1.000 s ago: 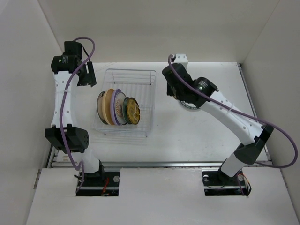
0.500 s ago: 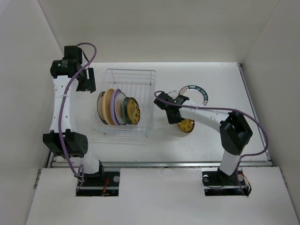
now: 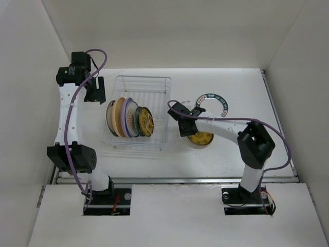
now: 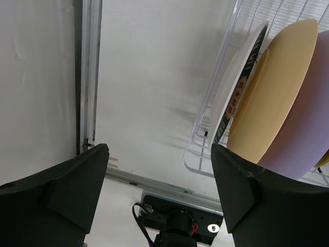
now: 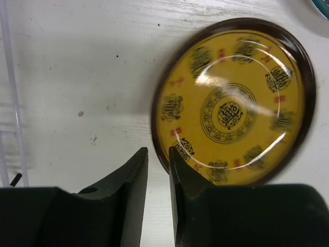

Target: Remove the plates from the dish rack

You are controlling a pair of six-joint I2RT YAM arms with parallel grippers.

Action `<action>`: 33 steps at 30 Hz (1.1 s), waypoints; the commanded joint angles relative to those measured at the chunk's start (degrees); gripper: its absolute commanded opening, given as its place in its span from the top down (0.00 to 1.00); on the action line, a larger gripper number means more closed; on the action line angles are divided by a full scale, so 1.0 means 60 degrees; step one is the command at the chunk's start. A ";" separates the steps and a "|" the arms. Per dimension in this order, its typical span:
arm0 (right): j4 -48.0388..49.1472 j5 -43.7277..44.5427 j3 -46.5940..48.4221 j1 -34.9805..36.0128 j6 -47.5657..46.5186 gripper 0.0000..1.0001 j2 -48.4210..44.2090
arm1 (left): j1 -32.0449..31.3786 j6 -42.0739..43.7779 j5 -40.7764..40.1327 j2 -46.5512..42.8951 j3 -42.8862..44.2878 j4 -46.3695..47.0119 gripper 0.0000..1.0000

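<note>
The dish rack (image 3: 143,78) holds several plates (image 3: 127,117) standing on edge. In the left wrist view they are a white one with a dark rim (image 4: 241,77), a tan one (image 4: 277,87) and a lavender one (image 4: 313,118). My left gripper (image 3: 95,90) hangs wide open beside the rack's left end (image 4: 198,154), with nothing between its fingers (image 4: 159,149). A yellow-brown patterned plate (image 3: 202,138) lies on the table right of the rack. My right gripper (image 5: 158,150) stands at its rim (image 5: 231,103), slightly open, and only bare table shows in the gap.
A teal-rimmed plate (image 3: 213,103) lies flat on the table behind the yellow one. White walls close in the table on the left, back and right. The rack's right edge (image 5: 10,77) is close to the left of my right gripper.
My right arm lowered beside the rack. The yellow plate came down onto the table, and the right jaws parted off its rim. The left arm barely moved.
</note>
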 commanded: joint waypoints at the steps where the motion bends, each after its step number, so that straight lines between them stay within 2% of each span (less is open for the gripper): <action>1: 0.0422 -0.0085 0.0211 0.0035 0.0137 0.71 -0.0329 | 0.0045 0.0182 0.0143 -0.0400 0.0068 -0.0163 0.22; 6: 0.0187 -0.0186 0.0738 0.0035 -0.0242 0.71 -0.1267 | 0.0045 0.0182 0.0143 -0.0400 0.0068 -0.0163 0.22; 9: 0.0274 -0.0552 0.1339 0.0137 -0.0594 0.63 -0.1808 | 0.0045 0.0182 0.0143 -0.0400 0.0068 -0.0163 0.22; 11: 0.0682 -0.1048 0.1821 0.0399 -0.0931 0.51 -0.1985 | 0.0045 0.0182 0.0143 -0.0400 0.0068 -0.0163 0.22; 12: 0.0859 -0.1153 0.1983 0.0546 -0.1033 0.51 -0.1986 | 0.0045 0.0182 0.0143 -0.0400 0.0068 -0.0163 0.22; 13: 0.1050 -0.1241 0.2115 0.0693 -0.1165 0.45 -0.1986 | 0.0045 0.0182 0.0143 -0.0400 0.0068 -0.0163 0.22; 16: 0.1768 -0.1841 0.2803 0.1075 -0.1341 0.39 -0.1316 | 0.0045 0.0182 0.0143 -0.0400 0.0068 -0.0163 0.22; 19: 0.2236 -0.2691 0.3651 0.1265 -0.1342 0.39 -0.0655 | 0.0045 0.0182 0.0055 -0.0400 0.0068 -0.0163 0.22; 24: 0.2443 -0.2897 0.4723 0.1442 -0.1445 0.41 0.0781 | 0.0045 0.0182 -0.0047 -0.0400 -0.0106 -0.0163 0.22; 33: 0.2664 -0.3088 0.5338 0.1529 -0.1445 0.49 0.1996 | 0.0045 0.0182 -0.0135 -0.0400 -0.0283 -0.0163 0.22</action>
